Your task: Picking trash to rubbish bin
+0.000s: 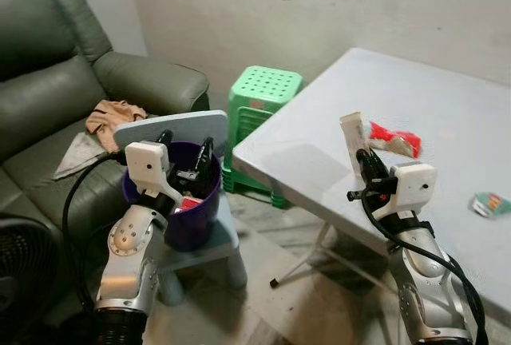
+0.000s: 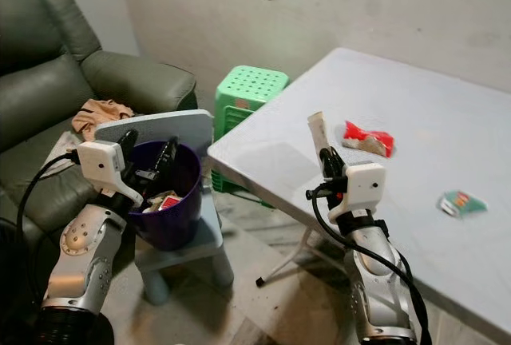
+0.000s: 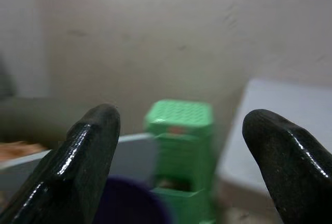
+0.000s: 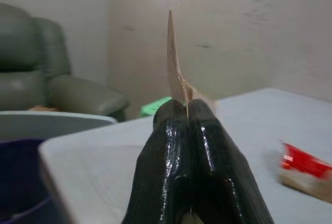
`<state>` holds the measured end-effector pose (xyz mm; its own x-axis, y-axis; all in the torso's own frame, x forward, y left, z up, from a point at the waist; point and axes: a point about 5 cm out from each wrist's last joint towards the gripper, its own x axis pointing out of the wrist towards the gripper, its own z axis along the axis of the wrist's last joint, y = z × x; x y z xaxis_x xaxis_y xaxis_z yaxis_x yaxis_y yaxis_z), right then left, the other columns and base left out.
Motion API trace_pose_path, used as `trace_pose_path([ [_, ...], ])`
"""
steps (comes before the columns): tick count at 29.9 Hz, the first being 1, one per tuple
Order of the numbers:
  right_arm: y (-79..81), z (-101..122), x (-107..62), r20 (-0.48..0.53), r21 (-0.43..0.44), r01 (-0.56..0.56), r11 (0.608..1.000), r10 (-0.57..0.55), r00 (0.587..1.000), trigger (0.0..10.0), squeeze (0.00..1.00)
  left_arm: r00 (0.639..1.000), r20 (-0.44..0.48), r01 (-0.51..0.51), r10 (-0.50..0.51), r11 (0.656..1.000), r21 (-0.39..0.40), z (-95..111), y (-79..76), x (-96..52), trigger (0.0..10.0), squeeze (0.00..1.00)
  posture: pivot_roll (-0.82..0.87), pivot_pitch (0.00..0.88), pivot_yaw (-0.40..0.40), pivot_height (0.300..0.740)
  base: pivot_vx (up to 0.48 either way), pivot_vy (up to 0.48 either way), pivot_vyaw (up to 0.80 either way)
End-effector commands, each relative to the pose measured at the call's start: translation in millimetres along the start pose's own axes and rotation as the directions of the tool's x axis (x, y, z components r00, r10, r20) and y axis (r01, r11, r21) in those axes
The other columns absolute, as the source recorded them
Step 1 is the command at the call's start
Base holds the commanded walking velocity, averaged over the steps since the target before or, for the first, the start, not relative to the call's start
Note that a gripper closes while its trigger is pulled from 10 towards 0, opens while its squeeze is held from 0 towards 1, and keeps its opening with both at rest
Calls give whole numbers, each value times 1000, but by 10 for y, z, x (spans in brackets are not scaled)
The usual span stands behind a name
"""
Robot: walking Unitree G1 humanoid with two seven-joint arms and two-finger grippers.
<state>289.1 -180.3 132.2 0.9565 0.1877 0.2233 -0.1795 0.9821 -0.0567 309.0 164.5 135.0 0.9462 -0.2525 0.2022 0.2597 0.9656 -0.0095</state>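
At centre right, the right gripper (image 1: 361, 153) rose upright above the table (image 1: 447, 113) edge, clamping a pale wrapper (image 1: 352, 139); the left gripper (image 1: 185, 152), fingers spread, hung over the purple bin (image 1: 192, 221) at lower left

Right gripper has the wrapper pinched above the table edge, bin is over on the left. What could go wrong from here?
1. The right gripper pinches only the bottom edge of the thin pale wrapper; it may slip out during the carry.
2. The left gripper hangs open over the purple bin, so the arms might collide at the drop.
3. The bin sits on a small stool; a bump could tip it.
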Motion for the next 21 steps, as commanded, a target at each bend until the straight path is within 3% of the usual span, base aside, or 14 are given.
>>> trace_pose_path([
  [1, -87, 2, -3, -5, -17, 11, 1000, -11, 1000, 10000, 0, 1000, -1, 2, -2, 1000, 0, 11, -9, 31, 10000, 0, 52, 0, -20, 715, 0, 0, 800],
  [21, -189, -9, 21, -18, -43, -12, 999, 11, 1000, 10000, 0, 998, -70, 2, -5, 999, -49, -89, -76, 85, 10000, 0, 56, 0, -32, 715, 0, 0, 800],
])
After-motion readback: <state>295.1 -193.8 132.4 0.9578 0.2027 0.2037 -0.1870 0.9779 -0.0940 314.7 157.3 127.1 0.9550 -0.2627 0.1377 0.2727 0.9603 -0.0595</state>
